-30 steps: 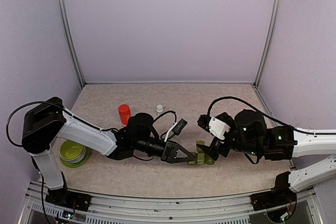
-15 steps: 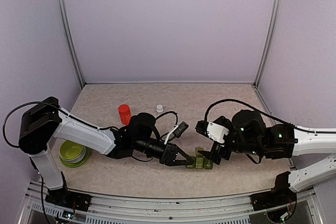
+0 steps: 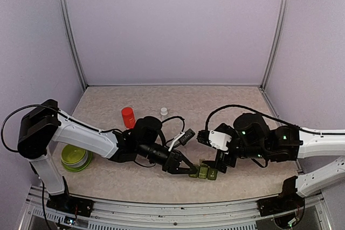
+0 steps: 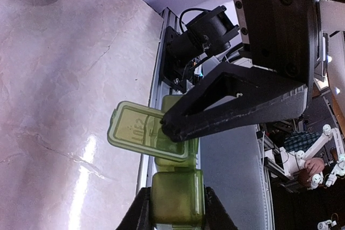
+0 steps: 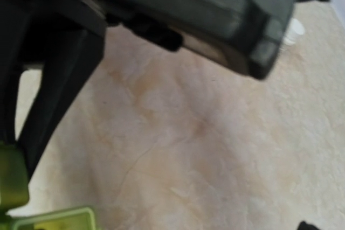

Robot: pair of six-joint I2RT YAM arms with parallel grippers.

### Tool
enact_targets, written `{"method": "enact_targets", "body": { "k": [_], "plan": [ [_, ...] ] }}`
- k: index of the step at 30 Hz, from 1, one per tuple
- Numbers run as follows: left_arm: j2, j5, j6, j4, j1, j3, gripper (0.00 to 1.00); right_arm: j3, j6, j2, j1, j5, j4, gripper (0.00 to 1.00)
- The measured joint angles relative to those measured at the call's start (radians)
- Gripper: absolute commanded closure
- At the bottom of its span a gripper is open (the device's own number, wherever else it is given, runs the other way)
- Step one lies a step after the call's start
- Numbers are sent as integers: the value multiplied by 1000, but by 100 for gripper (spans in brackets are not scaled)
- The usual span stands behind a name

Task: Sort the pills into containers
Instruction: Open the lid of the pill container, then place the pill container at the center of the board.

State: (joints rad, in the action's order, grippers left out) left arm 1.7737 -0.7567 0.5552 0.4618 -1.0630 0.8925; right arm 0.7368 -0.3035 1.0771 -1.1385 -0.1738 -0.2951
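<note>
Pinching containers (image 4: 175,195) at one end: left tool (image 4: 173,216). One lid (image 4: 137,131) open, apparently touched by right tool (image 3: 214,166); its jaws wide open.

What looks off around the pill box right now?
One lid of the pill box stands flipped open, with a finger of the right gripper against it, while the left gripper clamps the box's end. That looks deliberate, not a fault. I see no spilled pills or damage.
</note>
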Motion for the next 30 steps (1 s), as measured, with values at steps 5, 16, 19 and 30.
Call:
{"method": "enact_targets", "body": {
  "k": [5, 16, 19, 30],
  "plan": [
    [0, -4, -11, -18, -5, 0, 100, 12, -6, 19, 0, 42, -11, 0],
    [-10, 11, 24, 27, 16, 0, 100, 18, 10, -62, 1, -31, -14, 0],
    [-10, 19, 48, 65, 38, -3, 100, 18, 19, -118, 7, -79, -8, 0],
    [72, 19, 123, 148, 108, -5, 100, -2, 48, -186, 23, -229, 44, 0]
  ]
}}
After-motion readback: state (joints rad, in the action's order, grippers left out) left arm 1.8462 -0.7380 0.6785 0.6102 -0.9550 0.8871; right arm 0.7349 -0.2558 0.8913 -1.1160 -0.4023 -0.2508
